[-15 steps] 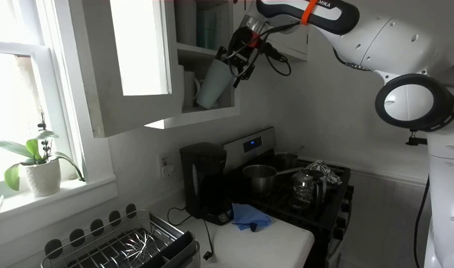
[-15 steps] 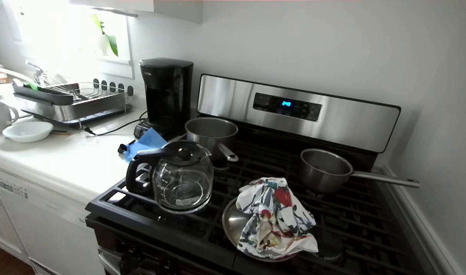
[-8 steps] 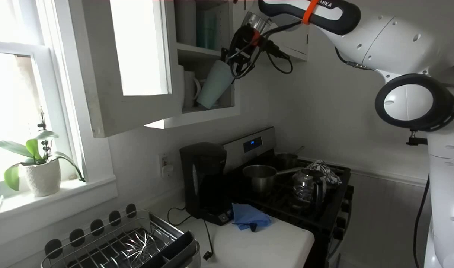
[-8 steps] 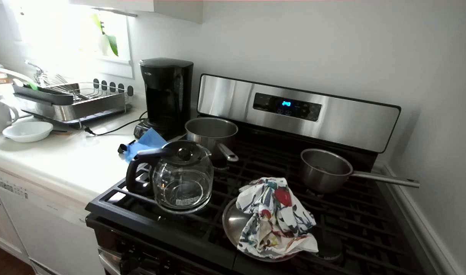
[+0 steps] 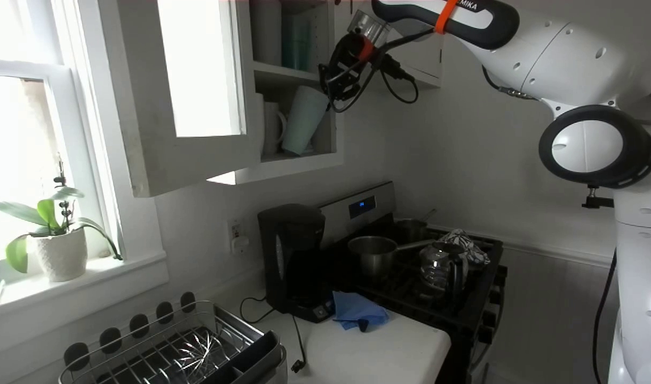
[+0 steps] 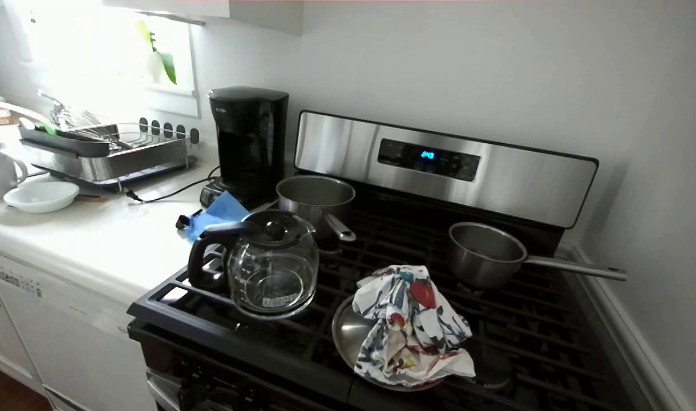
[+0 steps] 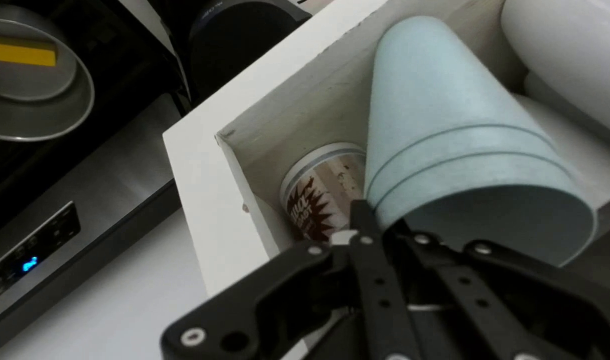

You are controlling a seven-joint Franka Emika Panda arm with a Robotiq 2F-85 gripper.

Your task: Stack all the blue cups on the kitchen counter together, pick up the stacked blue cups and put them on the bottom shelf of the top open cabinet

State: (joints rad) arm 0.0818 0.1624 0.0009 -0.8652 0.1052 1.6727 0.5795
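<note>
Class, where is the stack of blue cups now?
In an exterior view, the cup stack sits tilted in the open cabinet's lower compartment, right of the mug; the wrist view shows it right of the printed container.

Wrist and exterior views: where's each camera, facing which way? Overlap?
Wrist view: mounted behind the gripper, which shows; looks into the cabinet at stacked cups.
An exterior view: near the dish rack, facing cabinet and stove; arm and gripper show.
An exterior view: above stove level, facing control panel; no robot.
Both exterior views share coffee maker and carafe.
</note>
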